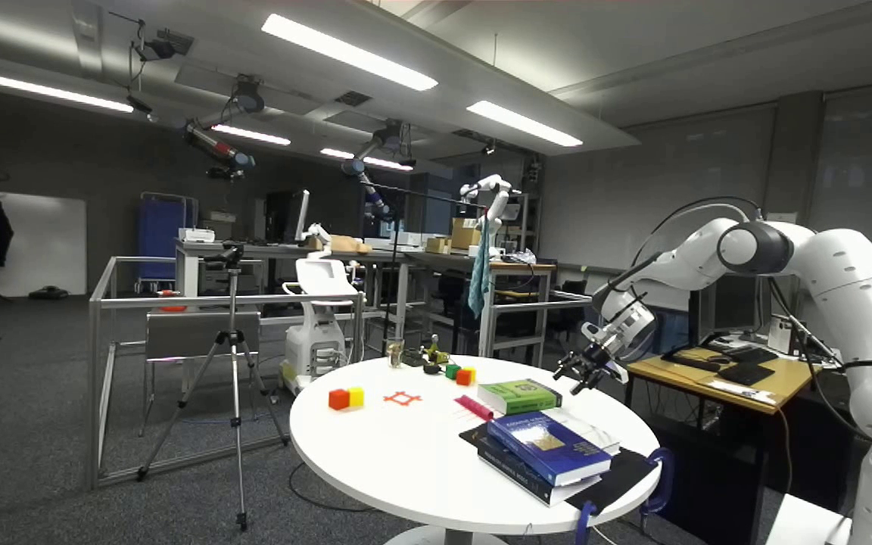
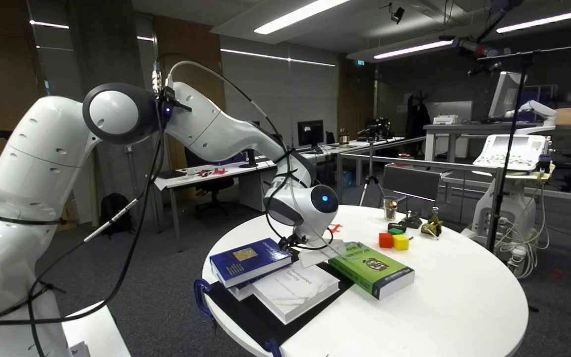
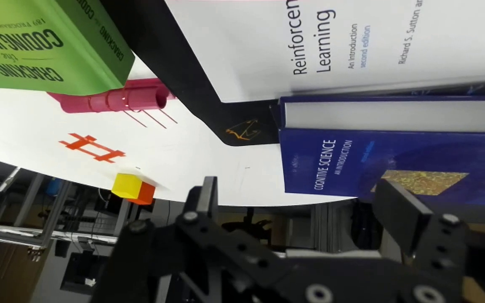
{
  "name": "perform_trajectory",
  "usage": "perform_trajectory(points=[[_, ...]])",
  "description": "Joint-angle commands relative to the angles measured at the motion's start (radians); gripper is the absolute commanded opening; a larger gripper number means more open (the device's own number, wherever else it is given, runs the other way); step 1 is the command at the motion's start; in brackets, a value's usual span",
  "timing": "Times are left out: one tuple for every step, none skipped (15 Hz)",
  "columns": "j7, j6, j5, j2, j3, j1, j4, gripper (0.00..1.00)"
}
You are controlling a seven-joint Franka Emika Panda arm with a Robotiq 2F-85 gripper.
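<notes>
Hovering above the round white tabletop (image 2: 444, 307), the black two-finger gripper (image 3: 299, 185) is held with fingers spread, nothing pinched. By the edge with blue clamps (image 1: 668, 484), a blue hardcover book (image 2: 248, 260) is stacked on a dark book (image 1: 515, 478); a thick white book (image 2: 295, 290) is laid just beside, on a flat black mat (image 2: 238, 317). Step judged: positioning, no grip made. Alignment with a book's edge, then lowering, would seem called for.
</notes>
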Motion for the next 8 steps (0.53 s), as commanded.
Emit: perform_trajectory(points=[[-0.108, 0.071, 0.131, -0.021, 0.007, 0.005, -0.083, 1.0], [-0.129, 0.081, 0.163, -0.02, 0.005, 0.011, -0.097, 1.0], [-0.143, 0.084, 0.184, -0.017, 0.001, 0.019, -0.109, 1.0], [-0.145, 0.087, 0.199, -0.017, -0.004, 0.028, -0.124, 1.0], [-0.147, 0.086, 0.21, -0.017, -0.007, 0.035, -0.136, 1.0], [-0.145, 0.087, 0.216, -0.016, -0.009, 0.045, -0.147, 1.0], [-0.139, 0.087, 0.218, -0.015, -0.009, 0.054, -0.156, 1.0], [-0.136, 0.087, 0.221, -0.014, -0.009, 0.062, -0.164, 1.0]])
